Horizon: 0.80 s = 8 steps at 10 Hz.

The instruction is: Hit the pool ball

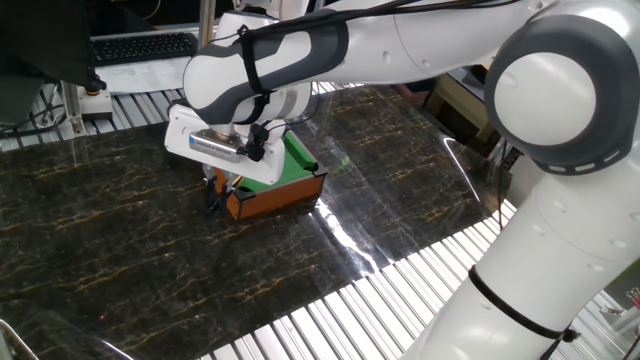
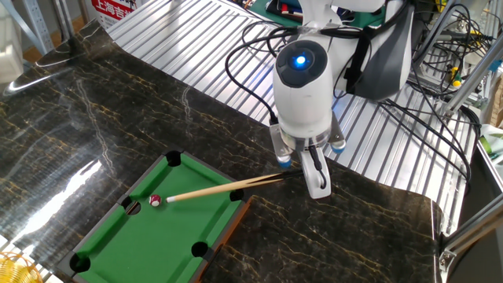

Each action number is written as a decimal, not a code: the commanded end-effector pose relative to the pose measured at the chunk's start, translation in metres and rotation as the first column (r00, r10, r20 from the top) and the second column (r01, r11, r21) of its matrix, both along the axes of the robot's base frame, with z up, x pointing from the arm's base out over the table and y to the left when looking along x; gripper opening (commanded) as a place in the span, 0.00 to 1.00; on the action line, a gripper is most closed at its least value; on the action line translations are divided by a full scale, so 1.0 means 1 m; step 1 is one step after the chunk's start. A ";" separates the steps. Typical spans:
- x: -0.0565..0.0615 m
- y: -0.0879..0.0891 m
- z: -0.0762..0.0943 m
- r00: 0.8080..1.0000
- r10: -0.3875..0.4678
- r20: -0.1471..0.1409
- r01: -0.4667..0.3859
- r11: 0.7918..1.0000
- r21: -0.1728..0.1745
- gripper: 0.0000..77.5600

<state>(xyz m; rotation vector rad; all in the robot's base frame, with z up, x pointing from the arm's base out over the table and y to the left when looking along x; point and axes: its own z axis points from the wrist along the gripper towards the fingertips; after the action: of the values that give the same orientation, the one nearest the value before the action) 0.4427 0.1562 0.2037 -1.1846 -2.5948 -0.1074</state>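
A tiny red pool ball (image 2: 156, 200) lies on the green felt of the miniature pool table (image 2: 149, 236), close to a side pocket on its far long rail. A long tan cue stick (image 2: 220, 188) lies across the table's near corner, its tip just right of the ball. My gripper (image 2: 299, 170) is shut on the cue's dark butt end, just off the table's right corner. In the one fixed view the gripper (image 1: 213, 186) sits at the left end of the orange-sided table (image 1: 285, 190); the ball is hidden there by the arm.
The pool table stands on a dark marble-patterned tabletop (image 2: 118, 118). Ribbed metal sheeting (image 2: 204, 31) borders it. Cables (image 2: 259, 55) hang behind the arm. A keyboard (image 1: 140, 45) lies at the back in the one fixed view.
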 end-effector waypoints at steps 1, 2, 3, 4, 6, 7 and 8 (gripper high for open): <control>-0.001 -0.001 0.002 1.000 0.001 -0.004 -0.001 1.000 0.002 0.01; -0.002 -0.001 0.002 1.000 0.000 -0.009 0.000 1.000 0.001 0.01; -0.003 -0.001 0.001 1.000 0.002 -0.015 -0.002 1.000 0.002 0.01; -0.003 -0.002 0.000 1.000 0.004 -0.016 -0.004 1.000 0.006 0.01; -0.004 -0.003 -0.001 1.000 0.005 -0.016 -0.005 1.000 0.006 0.01; -0.004 -0.003 -0.001 1.000 0.006 -0.015 -0.006 1.000 0.006 0.01; -0.004 -0.004 -0.001 1.000 0.008 -0.015 -0.008 1.000 0.006 0.01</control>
<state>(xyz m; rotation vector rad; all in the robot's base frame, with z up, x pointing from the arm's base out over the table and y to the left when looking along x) 0.4383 0.1528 0.2020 -1.1698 -2.5813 -0.1016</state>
